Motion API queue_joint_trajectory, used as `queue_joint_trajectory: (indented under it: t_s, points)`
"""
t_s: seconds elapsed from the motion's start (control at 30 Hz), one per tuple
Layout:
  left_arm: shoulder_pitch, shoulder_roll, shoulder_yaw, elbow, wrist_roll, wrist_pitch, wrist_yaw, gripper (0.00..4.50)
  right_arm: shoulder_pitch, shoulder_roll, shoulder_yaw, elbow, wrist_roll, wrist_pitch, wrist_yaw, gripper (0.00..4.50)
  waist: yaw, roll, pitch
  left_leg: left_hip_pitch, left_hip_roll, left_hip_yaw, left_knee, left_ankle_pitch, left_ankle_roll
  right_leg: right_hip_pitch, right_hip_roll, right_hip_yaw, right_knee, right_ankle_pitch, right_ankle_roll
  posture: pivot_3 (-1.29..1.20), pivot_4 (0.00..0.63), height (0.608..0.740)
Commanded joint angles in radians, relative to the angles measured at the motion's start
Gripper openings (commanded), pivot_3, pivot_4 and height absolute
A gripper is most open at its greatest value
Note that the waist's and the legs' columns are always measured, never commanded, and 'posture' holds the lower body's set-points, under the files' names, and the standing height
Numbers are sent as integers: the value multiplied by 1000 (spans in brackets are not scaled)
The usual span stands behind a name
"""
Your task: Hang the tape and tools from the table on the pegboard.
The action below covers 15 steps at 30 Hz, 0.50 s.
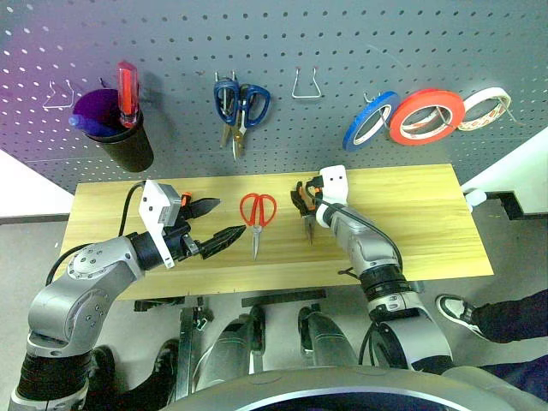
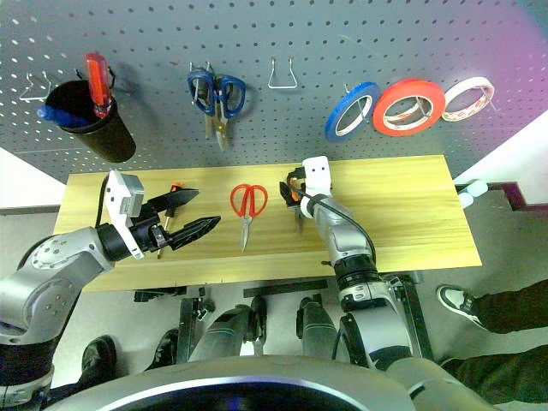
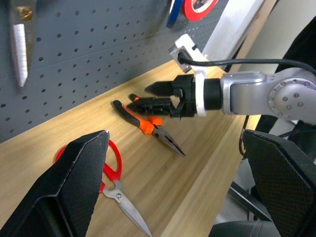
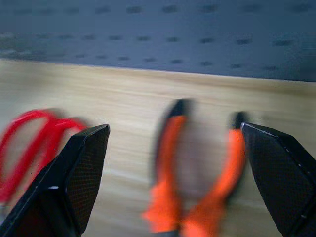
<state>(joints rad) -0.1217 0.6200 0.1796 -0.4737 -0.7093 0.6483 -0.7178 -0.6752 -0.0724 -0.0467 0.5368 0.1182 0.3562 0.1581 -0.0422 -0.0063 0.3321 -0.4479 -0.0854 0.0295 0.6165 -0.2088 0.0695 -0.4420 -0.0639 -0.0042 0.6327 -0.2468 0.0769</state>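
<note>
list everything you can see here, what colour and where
pegboard: 1, dark grey, behind table
table: 1, light wood
red scissors: 1, lying mid-table
pliers: 1, orange-black, on table by right gripper
screwdriver: 1, orange handle, on table by left gripper
blue scissors: 1, hung on pegboard
cup: 1, black, on pegboard, holding red screwdriver
tape rolls: blue, orange-red, white, hung on pegboard
people's shoes: 3, floor
left gripper: open
right gripper: open over pliers

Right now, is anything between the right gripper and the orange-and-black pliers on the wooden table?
Nothing visible. The right gripper hangs open directly over the small orange-and-black-handled pliers, which lie on the light wood tabletop. The red-handled scissors lie apart, to the side toward the left gripper.
</note>
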Motion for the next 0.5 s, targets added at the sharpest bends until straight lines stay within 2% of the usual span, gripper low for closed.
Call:
queue_joint_trajectory:
  t_s: [0.03, 0.5]
  points:
    - [-2, 2, 9, -16, -10, -15, -5, 4500, -2, 14, -5, -28, -6, 26, -34, 4456, 0, 0, 0, 0, 0, 0, -1, 1, -2, 0, 0, 0, 0, 0, 0, 22, 366, 739]
    - [-13, -5, 4, -13, -8, -17, 1, 4500, 3, 65, 24, -30, -8, 137, -53, 4456, 0, 0, 0, 0, 0, 0, -2, 1, -1, 0, 0, -1, -1, 0, 0, 30, 363, 739]
